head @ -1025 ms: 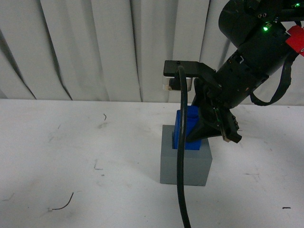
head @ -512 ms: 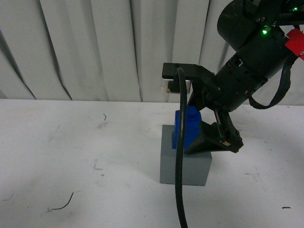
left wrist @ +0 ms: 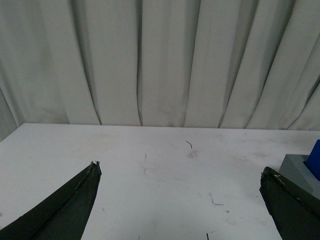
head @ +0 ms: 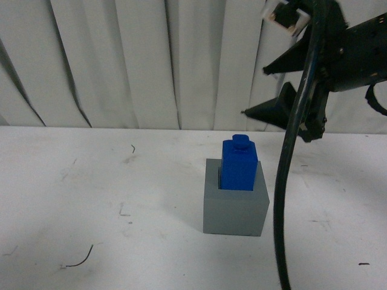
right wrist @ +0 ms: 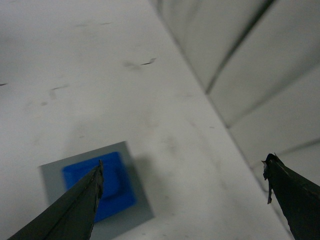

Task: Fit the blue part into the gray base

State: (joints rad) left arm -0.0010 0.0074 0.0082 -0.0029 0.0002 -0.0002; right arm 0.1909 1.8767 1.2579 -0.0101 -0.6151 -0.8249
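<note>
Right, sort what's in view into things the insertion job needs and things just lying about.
Job:
blue part, seated in gray base
open right gripper, clear of both

Lying about:
dark thread scrap on the table
dangling black cable
curtain

Right hand (head: pixel 254 91) high, spread wide, empty; left hand (left wrist: pixel 179 170) spread wide.

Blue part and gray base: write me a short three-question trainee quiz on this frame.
1. True or false: the blue part stands upright in the recess of the gray base.
2. The right gripper is: A) shut on the blue part, B) open, not touching it, C) out of view.
3. Fill in: the open left gripper holds ____.
Key: 1 true; 2 B; 3 nothing.
</note>
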